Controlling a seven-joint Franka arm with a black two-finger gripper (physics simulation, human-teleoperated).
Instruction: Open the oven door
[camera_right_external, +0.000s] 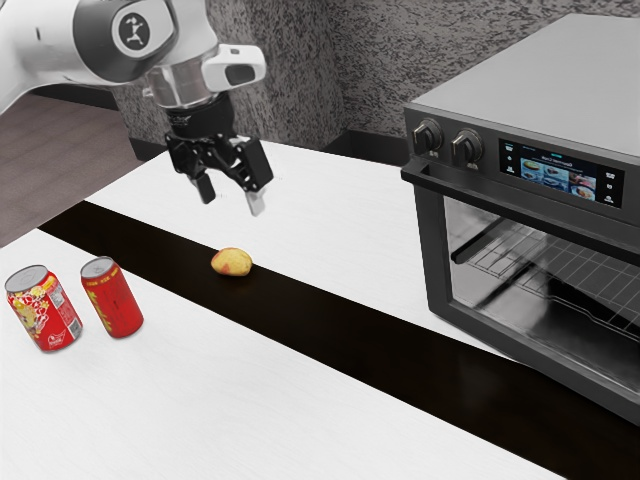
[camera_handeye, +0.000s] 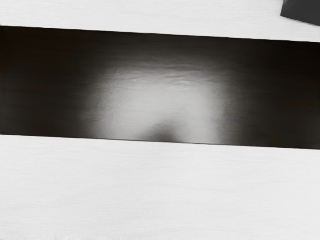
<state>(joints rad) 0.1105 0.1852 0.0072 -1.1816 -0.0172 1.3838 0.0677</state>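
My gripper (camera_right_external: 231, 196) hangs above the table at the exterior view's upper left, its two fingers apart with nothing between them. Well away from it, at the exterior view's right, stands a grey oven (camera_right_external: 540, 80) with two knobs and a lit display. Its door (camera_right_external: 437, 250) is shut, with a dark frame and a glass pane through which wire racks show. A black handle bar (camera_right_external: 520, 207) runs along the door's top edge. Part of the oven's right side lies outside the exterior view.
A yellow-red potato-like item (camera_right_external: 232, 262) lies on the black strip (camera_right_external: 330, 315) crossing the white table (camera_right_external: 230, 400). Two red cans (camera_right_external: 45, 310) stand at the exterior view's left. In the wrist view, a dark grey corner (camera_handeye: 304, 11) lies beyond the strip (camera_handeye: 45, 85).
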